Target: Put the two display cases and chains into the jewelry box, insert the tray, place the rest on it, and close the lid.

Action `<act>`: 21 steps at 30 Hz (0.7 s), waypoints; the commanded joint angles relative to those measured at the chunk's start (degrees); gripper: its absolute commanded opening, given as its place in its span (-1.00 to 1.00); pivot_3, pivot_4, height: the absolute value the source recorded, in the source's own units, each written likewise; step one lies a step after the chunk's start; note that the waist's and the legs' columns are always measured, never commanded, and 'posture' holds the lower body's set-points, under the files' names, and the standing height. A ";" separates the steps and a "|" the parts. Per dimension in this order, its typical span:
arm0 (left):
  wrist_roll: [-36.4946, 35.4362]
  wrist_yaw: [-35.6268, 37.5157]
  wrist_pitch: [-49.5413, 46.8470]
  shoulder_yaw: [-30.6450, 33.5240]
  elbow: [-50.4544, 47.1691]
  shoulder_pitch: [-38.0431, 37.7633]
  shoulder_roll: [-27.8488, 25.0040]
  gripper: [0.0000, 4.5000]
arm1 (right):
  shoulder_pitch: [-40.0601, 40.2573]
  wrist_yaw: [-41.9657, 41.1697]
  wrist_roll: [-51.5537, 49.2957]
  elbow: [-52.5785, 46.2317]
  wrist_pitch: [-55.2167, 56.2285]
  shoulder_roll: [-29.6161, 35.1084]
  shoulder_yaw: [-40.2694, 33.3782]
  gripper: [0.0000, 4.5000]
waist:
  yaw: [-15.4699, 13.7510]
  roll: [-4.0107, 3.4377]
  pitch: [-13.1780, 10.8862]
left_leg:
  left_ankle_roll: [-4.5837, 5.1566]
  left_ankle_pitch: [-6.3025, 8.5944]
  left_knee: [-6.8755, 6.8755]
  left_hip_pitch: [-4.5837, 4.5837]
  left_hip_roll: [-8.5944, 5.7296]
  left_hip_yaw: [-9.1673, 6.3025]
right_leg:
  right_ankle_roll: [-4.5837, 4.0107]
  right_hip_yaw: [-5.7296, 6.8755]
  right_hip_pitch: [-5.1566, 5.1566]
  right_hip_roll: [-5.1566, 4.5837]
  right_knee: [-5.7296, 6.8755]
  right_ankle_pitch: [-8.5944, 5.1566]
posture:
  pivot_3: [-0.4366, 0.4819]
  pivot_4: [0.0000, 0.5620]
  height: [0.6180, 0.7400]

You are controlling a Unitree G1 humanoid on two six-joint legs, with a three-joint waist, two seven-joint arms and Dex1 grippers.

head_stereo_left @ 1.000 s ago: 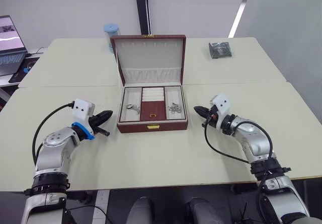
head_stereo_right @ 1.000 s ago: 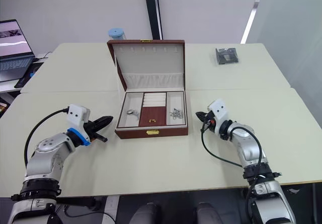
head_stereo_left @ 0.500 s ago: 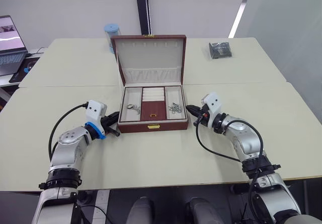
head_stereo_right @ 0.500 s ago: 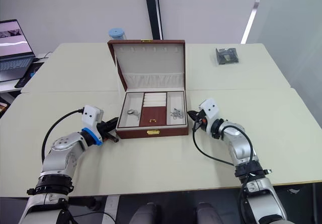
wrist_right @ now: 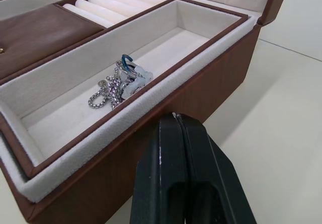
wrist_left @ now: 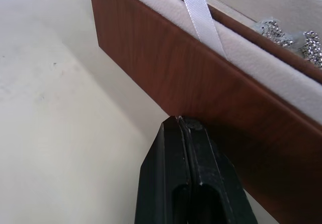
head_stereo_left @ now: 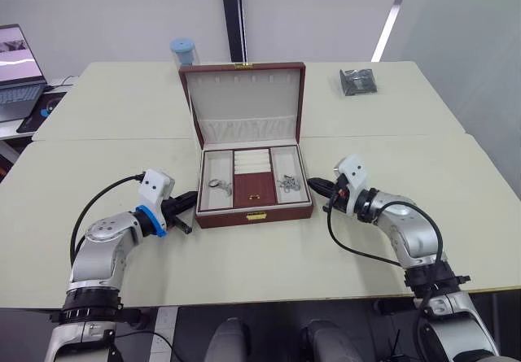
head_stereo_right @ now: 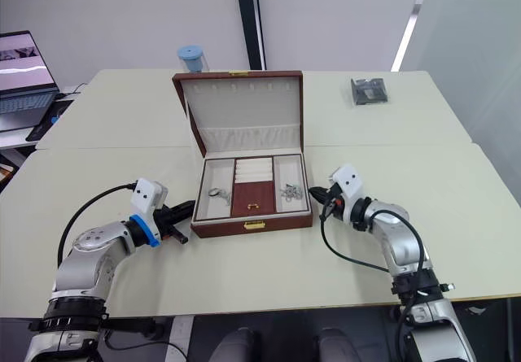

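Cream table (head_stereo_left: 244, 264): I see both clenched grippers, left (head_stereo_left: 189, 201) and right (head_stereo_left: 315, 185), flanking one open jewelry box (head_stereo_left: 255, 213); two jewelry pieces (head_stereo_left: 289, 183) inside.

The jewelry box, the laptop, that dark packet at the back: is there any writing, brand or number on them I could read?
None can be read.
jewelry box: no lettering, just a plain gold clasp.
laptop: screen lit, its contents too small and blurred to read.
dark packet: any print is too small to make out.
blue-lidded jar: no label visible.

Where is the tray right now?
The tray sits inside the open jewelry box at table centre, between the left gripper and right gripper.
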State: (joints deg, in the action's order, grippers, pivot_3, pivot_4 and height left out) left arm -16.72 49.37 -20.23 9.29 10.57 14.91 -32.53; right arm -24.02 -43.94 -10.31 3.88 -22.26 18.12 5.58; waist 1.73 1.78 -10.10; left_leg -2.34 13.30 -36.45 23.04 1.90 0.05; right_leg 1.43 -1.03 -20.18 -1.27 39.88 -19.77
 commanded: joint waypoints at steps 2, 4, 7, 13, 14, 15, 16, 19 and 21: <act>-3.74 4.49 -5.06 -7.64 -12.55 -2.52 2.28 -1.00 | 4.45 -4.62 -4.14 -10.52 -4.76 -2.62 8.23 -0.99 | 0.00 0.00 0.04 | 0.00 0.00 0.00 -0.02 0.00 0.00 | 0.00 -0.01 0.03 0.00 0.00 0.00 | -0.05 -0.47 1.00; -4.65 3.94 -7.60 -7.64 -17.07 -4.68 2.09 -1.00 | 6.86 -4.26 -4.52 -14.08 -6.70 -2.31 8.59 -0.99 | 0.00 0.01 0.09 | 0.00 0.00 0.00 -0.04 0.00 0.00 | 0.00 -0.02 0.06 0.00 0.00 0.00 | -0.05 -0.47 1.00; -5.48 3.26 -10.84 -7.29 -22.40 -7.70 1.70 -1.00 | 9.42 -4.42 -4.83 -17.74 -8.78 -1.60 8.44 -0.99 | 0.02 -0.01 0.13 | 0.00 0.01 0.01 -0.05 0.00 0.00 | 0.01 -0.02 0.07 0.00 -0.03 -0.01 | -0.05 -0.47 1.00; -6.48 3.01 -15.44 -5.06 -28.83 -12.00 0.70 -1.00 | 12.51 -5.77 -6.04 -22.89 -12.17 0.11 8.51 -0.99 | 0.06 -0.01 0.29 | 0.00 0.01 0.03 -0.09 -0.01 -0.02 | 0.01 -0.02 0.11 0.00 -0.06 -0.01 | -0.05 -0.47 1.00; -6.58 3.12 -15.97 -4.67 -29.41 -12.33 0.49 -1.00 | 12.77 -5.89 -6.15 -23.41 -12.54 0.29 8.59 -0.99 | 0.07 -0.02 0.29 | 0.00 0.01 0.04 -0.10 0.00 -0.01 | 0.01 -0.04 0.11 0.01 -0.07 -0.01 | -0.05 -0.47 1.00; -6.60 3.16 -16.44 -4.24 -29.78 -12.52 0.32 -1.00 | 12.94 -5.89 -6.20 -23.69 -12.77 0.43 8.65 -0.99 | 0.07 -0.02 0.29 | 0.00 0.01 0.04 -0.10 -0.01 -0.01 | 0.01 -0.04 0.11 0.01 -0.07 -0.01 | -0.05 -0.47 1.00; -6.53 3.30 -16.64 -3.82 -29.84 -12.65 0.09 -1.00 | 13.02 -5.98 -6.41 -23.86 -13.07 0.59 8.71 -0.99 | 0.08 -0.02 0.29 | 0.00 0.01 0.04 -0.11 -0.01 -0.01 | 0.01 -0.03 0.11 0.01 -0.07 -0.01 | -0.05 -0.47 1.00; -6.25 3.59 -16.87 -2.67 -29.46 -12.62 -0.60 -1.00 | 13.08 -6.39 -7.51 -24.45 -13.76 0.94 8.79 -0.99 | 0.08 -0.02 0.29 | 0.00 0.01 0.05 -0.11 0.00 -0.02 | 0.01 -0.02 0.11 0.02 -0.07 -0.01 | -0.05 -0.47 1.00; -6.01 3.58 -16.62 -2.35 -28.97 -12.33 -0.90 -1.00 | 12.71 -6.39 -7.98 -24.17 -14.19 0.85 8.53 -0.99 | 0.12 -0.02 0.29 | 0.00 0.01 0.06 -0.11 0.00 -0.03 | 0.01 -0.02 0.10 0.03 -0.06 -0.01 | -0.05 -0.47 1.00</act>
State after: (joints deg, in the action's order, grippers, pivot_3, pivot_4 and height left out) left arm -16.82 47.84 -37.71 11.98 -13.29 1.79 -35.12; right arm -11.21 -44.29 -12.83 -17.17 -35.81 21.44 5.14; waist 1.85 1.76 -9.81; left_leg -2.34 13.30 -36.39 22.93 1.90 0.03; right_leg 1.44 -1.05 -20.08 -1.24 39.82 -19.78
